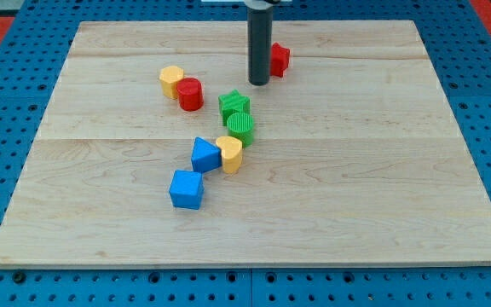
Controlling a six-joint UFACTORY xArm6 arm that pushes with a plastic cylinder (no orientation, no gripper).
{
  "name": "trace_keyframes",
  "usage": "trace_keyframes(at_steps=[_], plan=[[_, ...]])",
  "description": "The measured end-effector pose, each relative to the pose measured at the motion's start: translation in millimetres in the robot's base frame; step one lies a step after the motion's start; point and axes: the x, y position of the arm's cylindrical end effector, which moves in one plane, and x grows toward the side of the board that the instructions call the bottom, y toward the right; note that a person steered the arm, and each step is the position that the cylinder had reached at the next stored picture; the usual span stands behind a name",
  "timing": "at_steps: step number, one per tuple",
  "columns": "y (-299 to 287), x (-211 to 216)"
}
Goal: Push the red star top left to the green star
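While the dark straight rod comes down from the view's top, my tip [258, 83] rests on the pale wooden board [382, 188] just at the left of the red star-shaped block [279, 59], which is partly hidden behind the rod; whether the two touch cannot be told. The arm carries no fingers, so nothing is grasped or released: the rod merely stands beside the block. The red star lies near the board's top edge, a little right of centre. The green star-shaped block [233, 105] sits below and left of the tip, touching the green ribbed cylinder [241, 126] just beneath it. To the left, the yellow hexagonal block [171, 81] and the red cylinder [190, 94] stand pressed together. Lower down, the yellow heart-shaped block [229, 153] touches a blue angular block [205, 155], and a blue cube [186, 189] lies just below those, toward the view's bottom left.
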Motion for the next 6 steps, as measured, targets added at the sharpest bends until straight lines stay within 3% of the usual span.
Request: trace_keyframes(at_steps=[1, 2, 3, 4, 5, 6], plan=[[63.8, -24.6], [76.9, -65.9], [-52.9, -58.5], [-113.2, -28.1], [-78.6, -34.9], [-74.1, -72.1]])
